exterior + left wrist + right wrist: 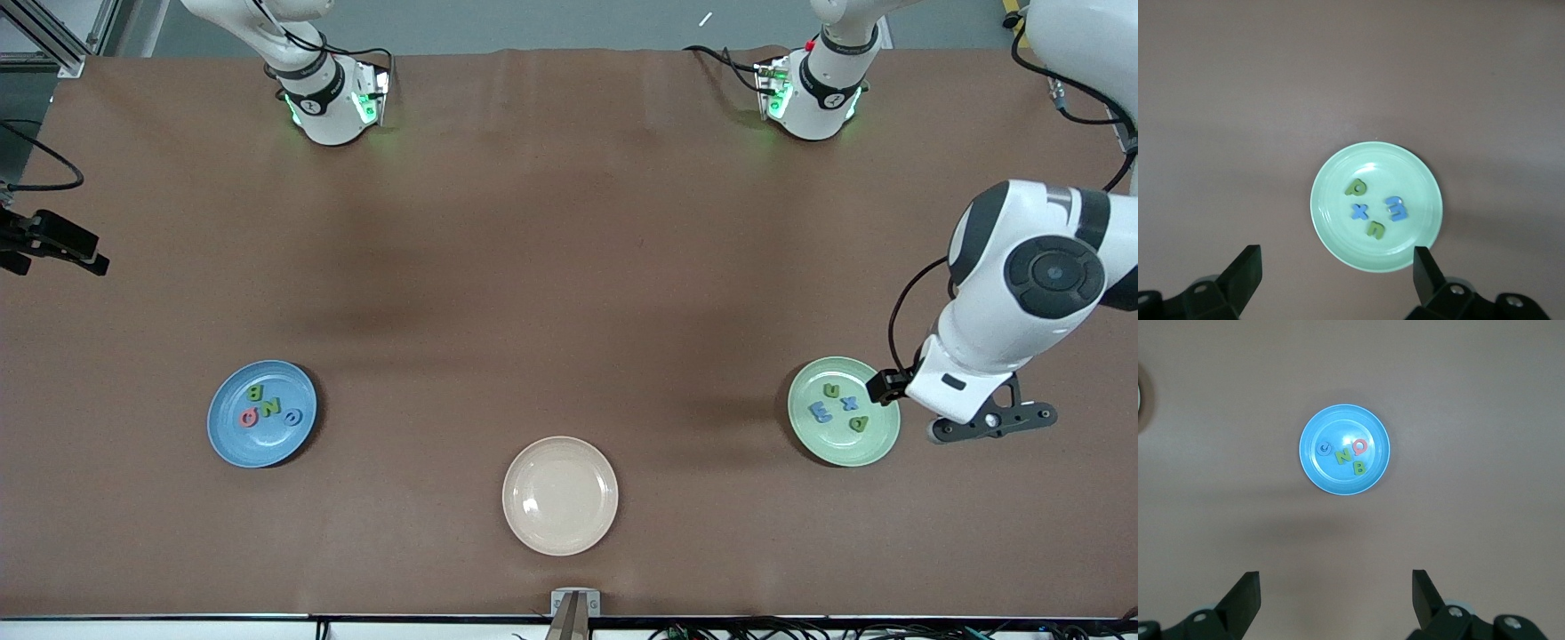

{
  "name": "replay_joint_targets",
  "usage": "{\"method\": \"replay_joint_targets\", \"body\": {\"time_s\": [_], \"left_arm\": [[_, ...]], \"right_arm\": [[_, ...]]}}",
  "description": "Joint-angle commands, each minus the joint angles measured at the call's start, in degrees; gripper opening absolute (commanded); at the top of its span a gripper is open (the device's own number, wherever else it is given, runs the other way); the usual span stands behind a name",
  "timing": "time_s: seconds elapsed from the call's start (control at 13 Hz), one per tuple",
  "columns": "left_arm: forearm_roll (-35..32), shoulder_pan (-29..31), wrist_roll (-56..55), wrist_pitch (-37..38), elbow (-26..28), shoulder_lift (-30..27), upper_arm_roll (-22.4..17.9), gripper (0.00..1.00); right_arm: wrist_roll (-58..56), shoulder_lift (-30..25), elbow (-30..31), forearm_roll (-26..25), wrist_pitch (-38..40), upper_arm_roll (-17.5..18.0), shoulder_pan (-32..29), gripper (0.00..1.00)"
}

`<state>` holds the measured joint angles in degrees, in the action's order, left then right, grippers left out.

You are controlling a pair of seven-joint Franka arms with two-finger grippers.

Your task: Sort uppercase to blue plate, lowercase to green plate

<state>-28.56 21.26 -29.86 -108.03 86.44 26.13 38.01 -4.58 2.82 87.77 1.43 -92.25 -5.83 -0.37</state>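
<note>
Sorting looks done | uppercase (267, 410) four on blue plate (233, 440), toward the right arm's end | lowercase (838, 406) four on green plate (864, 449) | cream plate (560, 533) bare | left end effector (1336, 270) released above green plate's edge | right end effector (1336, 590) released, waiting high.

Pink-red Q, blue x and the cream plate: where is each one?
pink-red Q (249, 417): front view, on its ring.
blue x (1359, 213): left wrist view, where its strokes cross.
cream plate (559, 495): front view, on its bare middle.
</note>
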Motion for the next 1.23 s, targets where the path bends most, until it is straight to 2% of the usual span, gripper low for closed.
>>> {"method": "replay_joint_targets", "body": {"time_s": [0.0,0.15,0.31,0.62,0.93,1.16], "left_arm": [[4.81,0.71,2.08,2.63,1.19,-4.5,0.14,1.0],[5.52,0.62,2.34,5.27,-0.3,-7.4,0.49,1.0],[9.9,0.71,2.79,8.08,-1.7,-9.69,0.58,1.0],[11.33,0.71,3.83,14.86,-6.19,-10.22,0.58,1.0],[11.77,0.71,6.21,19.24,-6.37,-14.43,0.58,1.0],[14.22,1.24,7.7,19.52,-6.37,-16.37,0.49,1.0]], "right_arm": [[0.8,-1.94,1.88,-0.63,-0.91,0.82,-0.51,1.0],[0.8,-1.94,1.7,-0.98,-1.09,0.74,-0.51,1.0],[0.89,-1.86,1.35,-0.9,-0.74,0.74,-0.42,1.0],[0.98,-1.86,1.08,-0.38,-0.74,0.82,-0.51,1.0],[1.06,-1.86,1.08,0.59,-0.74,0.74,-0.69,1.0],[0.98,-1.86,1.08,0.68,-0.39,0.74,-0.6,1.0]]}}
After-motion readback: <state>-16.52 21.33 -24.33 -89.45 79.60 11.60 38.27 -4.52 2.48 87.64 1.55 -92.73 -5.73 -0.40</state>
